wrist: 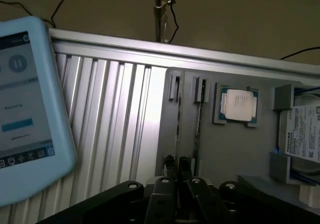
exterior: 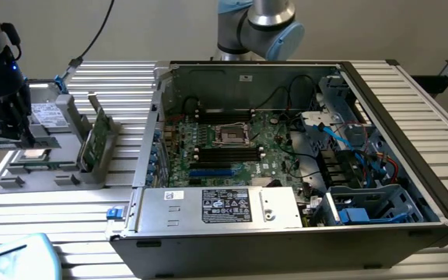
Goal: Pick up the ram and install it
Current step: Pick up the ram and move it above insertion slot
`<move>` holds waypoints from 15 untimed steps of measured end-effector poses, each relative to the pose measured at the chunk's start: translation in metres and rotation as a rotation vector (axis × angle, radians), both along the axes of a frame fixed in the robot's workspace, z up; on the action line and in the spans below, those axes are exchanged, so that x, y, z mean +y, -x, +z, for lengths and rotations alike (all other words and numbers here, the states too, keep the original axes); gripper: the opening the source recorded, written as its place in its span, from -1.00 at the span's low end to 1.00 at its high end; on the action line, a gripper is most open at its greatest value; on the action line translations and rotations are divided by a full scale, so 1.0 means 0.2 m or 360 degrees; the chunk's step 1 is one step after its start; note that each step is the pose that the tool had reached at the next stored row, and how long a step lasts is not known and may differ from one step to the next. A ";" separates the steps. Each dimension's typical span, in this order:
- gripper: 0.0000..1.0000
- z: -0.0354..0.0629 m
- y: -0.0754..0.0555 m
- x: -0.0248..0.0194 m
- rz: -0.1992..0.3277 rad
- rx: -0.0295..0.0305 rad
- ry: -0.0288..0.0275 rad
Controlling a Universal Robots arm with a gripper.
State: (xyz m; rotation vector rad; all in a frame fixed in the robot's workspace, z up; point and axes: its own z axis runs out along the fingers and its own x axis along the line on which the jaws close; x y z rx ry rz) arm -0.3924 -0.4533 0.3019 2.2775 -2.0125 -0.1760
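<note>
Green, long thin ram point(exterior: 100, 139) on edge in grey tray point(exterior: 14, 176), end effector point(wrist: 177, 164) nearby, fingers nearly together

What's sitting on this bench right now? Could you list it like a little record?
claw: over the grey parts tray
ram: green stick standing on edge in that tray, not installed
computer case: open, motherboard exposed
also on tray: silver processor chip, hard drive
nearby: blue tablet

Green ram point(exterior: 98, 139) standing on edge in gray holder point(exterior: 21, 178)
</note>
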 end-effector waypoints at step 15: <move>-0.73 0.301 -0.22 -0.018 0.0000 0.00406 -0.00023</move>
